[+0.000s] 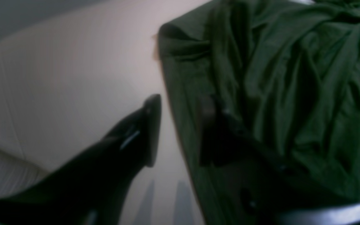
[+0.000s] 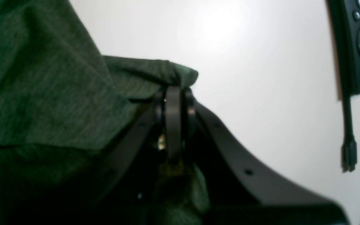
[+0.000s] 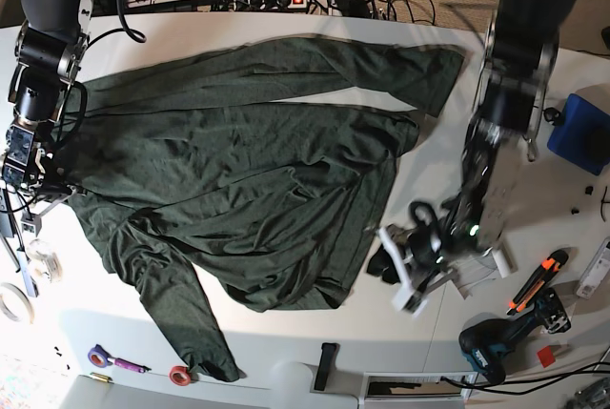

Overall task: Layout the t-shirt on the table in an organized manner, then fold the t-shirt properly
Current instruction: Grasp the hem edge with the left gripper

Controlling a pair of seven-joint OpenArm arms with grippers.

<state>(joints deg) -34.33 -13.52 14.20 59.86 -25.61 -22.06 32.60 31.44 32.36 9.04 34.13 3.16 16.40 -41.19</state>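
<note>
Green t-shirt lies creased on the table, one edge clamped in my right gripper, so my left gripper, partly open astride the opposite edge, should bite deep before pulling outward evenly.

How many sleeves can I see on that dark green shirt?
2: the far sleeve runs along the top of the dark green fabric shirt toward the right; the near sleeve trails down at lower left.

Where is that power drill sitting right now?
In the base view, the power drill lies at the lower right of the table, just below the orange-handled tool and well right of the green t-shirt.
</note>
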